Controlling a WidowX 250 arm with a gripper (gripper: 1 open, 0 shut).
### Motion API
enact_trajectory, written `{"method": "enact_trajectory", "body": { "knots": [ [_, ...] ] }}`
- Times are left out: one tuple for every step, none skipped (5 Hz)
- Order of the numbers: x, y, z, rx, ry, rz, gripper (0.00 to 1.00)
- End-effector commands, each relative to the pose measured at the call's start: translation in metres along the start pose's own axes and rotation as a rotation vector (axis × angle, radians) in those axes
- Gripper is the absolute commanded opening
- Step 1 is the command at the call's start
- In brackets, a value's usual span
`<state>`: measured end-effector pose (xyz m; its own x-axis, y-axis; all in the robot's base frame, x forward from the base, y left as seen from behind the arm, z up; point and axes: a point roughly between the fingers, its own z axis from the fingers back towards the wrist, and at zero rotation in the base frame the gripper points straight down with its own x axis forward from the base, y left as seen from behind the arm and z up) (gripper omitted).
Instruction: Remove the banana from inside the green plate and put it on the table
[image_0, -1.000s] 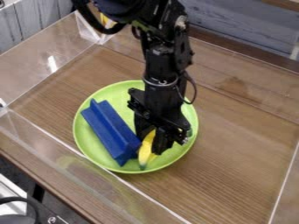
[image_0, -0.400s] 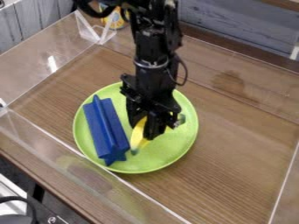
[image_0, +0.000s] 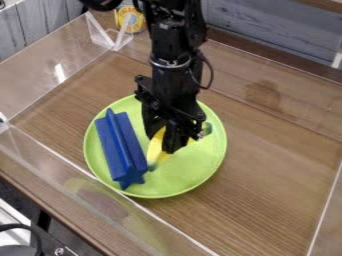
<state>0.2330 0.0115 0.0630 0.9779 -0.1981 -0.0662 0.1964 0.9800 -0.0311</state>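
Observation:
The round lime-green plate (image_0: 201, 170) lies on the wood-grain table (image_0: 281, 150). Pointing straight down over the plate's middle, my black gripper (image_0: 163, 140) is shut on the small yellow banana (image_0: 156, 151), which hangs between the fingers just above the plate's floor. Only the banana's lower half shows below the fingers; its upper part is hidden by them. A blue block (image_0: 123, 150) rests in the left half of the plate, close beside the banana.
Clear acrylic walls (image_0: 54, 60) ring the table on the left, front and back. Bare wood lies to the right of the plate and behind it.
The gripper has risen and shifted left and up in the picture with the banana in it; the banana has come off the plate's front-right area. The blue block has turned and shifted left; the plate has stayed put.

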Motion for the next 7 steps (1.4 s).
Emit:
{"method": "enact_trajectory", "body": {
  "knots": [
    [0.003, 0.004, 0.004, 0.01, -0.033, 0.027, 0.0],
    [0.002, 0.01, 0.005, 0.007, -0.035, 0.078, 0.0],
    [0.001, 0.013, 0.007, 0.002, -0.037, 0.127, 0.0],
    [-0.004, 0.023, 0.004, 0.004, -0.036, 0.096, 0.0],
    [-0.009, 0.03, 0.002, 0.006, -0.034, 0.068, 0.0],
    [-0.005, 0.029, 0.006, 0.004, -0.032, 0.066, 0.0],
    [-0.001, 0.029, 0.011, 0.003, -0.031, 0.062, 0.0]
  ]
}}
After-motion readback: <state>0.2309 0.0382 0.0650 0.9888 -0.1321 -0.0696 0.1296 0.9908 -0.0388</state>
